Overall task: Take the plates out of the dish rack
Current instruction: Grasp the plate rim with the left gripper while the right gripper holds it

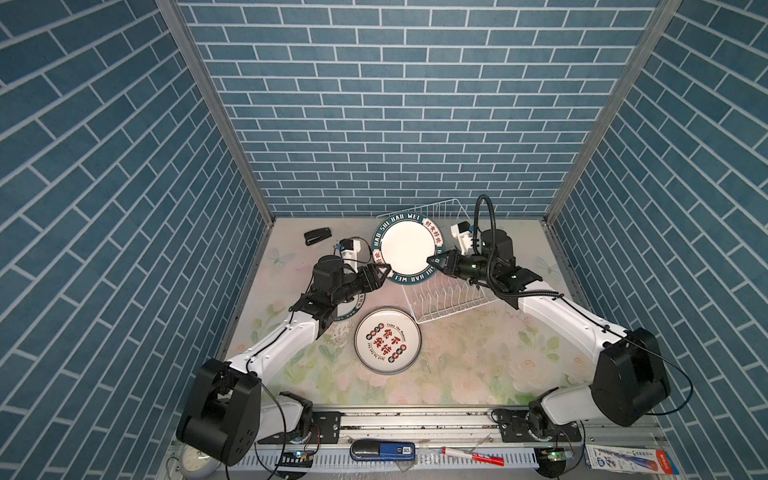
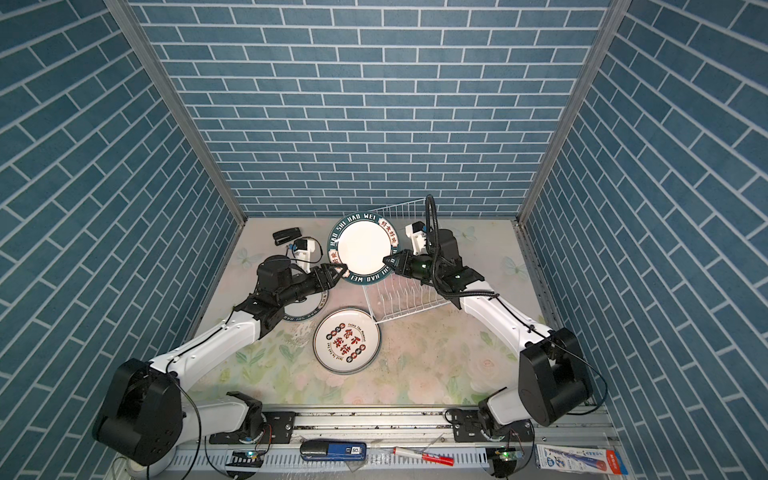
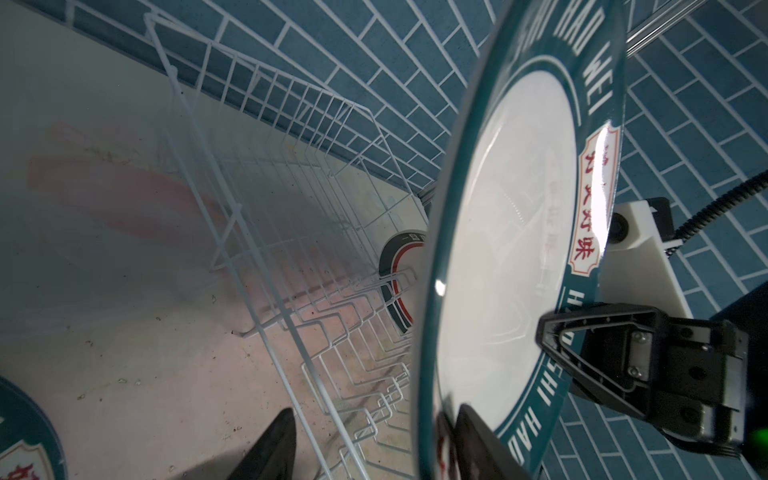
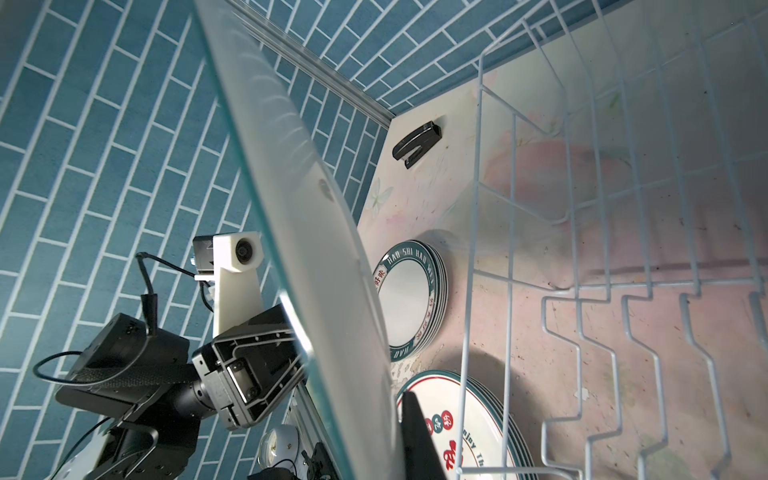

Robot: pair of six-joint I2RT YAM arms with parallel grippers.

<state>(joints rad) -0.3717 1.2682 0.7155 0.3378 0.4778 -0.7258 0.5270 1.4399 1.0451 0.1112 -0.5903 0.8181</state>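
Above table (image 1: 457, 370), opposed jaws at plate (image 1: 409, 249)

Lying on the flowered bench (image 1: 478, 365): dish rack (image 1: 451, 298) beneath the right fingers (image 1: 438, 264); green-rimmed plate stack (image 1: 349, 314) and red-lettered plate stack (image 1: 387, 340) on the near side of the left fingers (image 1: 378, 271); black stapler (image 1: 318, 236) beyond them.

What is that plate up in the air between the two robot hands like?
The plate is round, glossy white, with a dark green rim lettered HAO SHI HAO WEI. It hangs tilted in the air by the dish rack. The right gripper pinches its rim; the left gripper straddles the opposite rim, open.
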